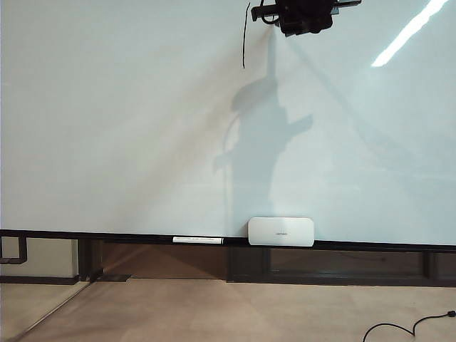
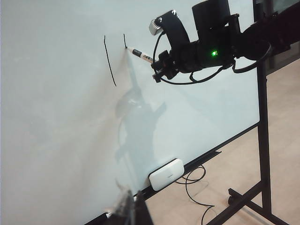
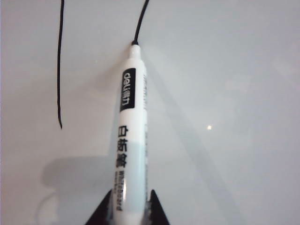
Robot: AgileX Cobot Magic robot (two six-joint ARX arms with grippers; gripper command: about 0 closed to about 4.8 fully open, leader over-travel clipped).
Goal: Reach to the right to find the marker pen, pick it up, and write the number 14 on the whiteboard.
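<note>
So right gripper (image 3: 127, 206) clamps the marker pen (image 3: 129, 136), tip on the whiteboard (image 1: 107, 128) at top center beside the "1" stroke (image 1: 244, 43). Loads of bare board below; eraser (image 1: 281, 231) sits on the bottom rail. Left gripper (image 2: 131, 211): empty.

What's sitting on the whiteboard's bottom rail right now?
On the whiteboard's rail: a white eraser and a slim white stick-like item beside it, too small to identify. Higher up, the right pincer holds the marker pen against the board. Left pincer: empty.

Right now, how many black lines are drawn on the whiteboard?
2. One long stroke stands finished on the whiteboard. Beside it, a short second stroke ends at the tip of the marker pen in the right hand. The exterior view shows only one.
</note>
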